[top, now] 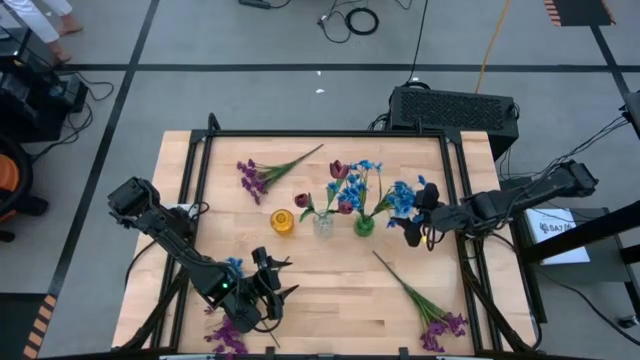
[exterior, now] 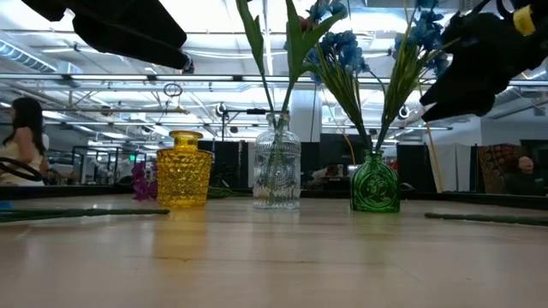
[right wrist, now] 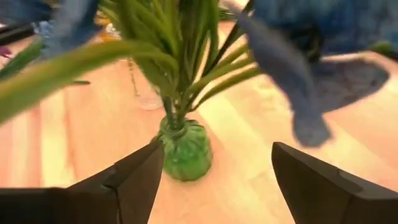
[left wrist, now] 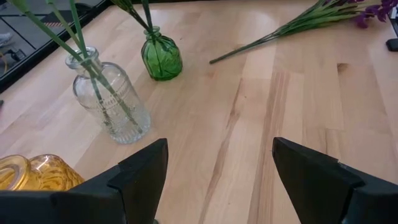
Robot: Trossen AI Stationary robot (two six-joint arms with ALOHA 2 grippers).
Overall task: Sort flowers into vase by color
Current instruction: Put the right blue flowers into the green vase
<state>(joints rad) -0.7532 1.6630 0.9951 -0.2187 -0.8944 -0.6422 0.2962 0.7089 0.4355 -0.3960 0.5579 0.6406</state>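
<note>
Three vases stand in a row mid-table: yellow [top: 283, 222], clear [top: 323, 222] and green [top: 364, 225]. Dark red flowers [top: 338, 170] stand with their stems in the clear vase, blue flowers [top: 402, 195] in the green one. Purple sprigs lie flat on the table at far left [top: 262, 172], near right [top: 425, 305] and near left [top: 228, 335]. My right gripper [top: 412, 213] is open, just right of the blue blossoms, facing the green vase [right wrist: 183, 149]. My left gripper [top: 275, 278] is open near the front edge, nothing between its fingers [left wrist: 146, 168].
A blue blossom [top: 232, 265] shows beside my left arm. Black rails [top: 200, 170] border the wooden top on the left, far and right sides. Bare wood lies between the vases and the near edge [left wrist: 249, 124]. People show in the room beyond.
</note>
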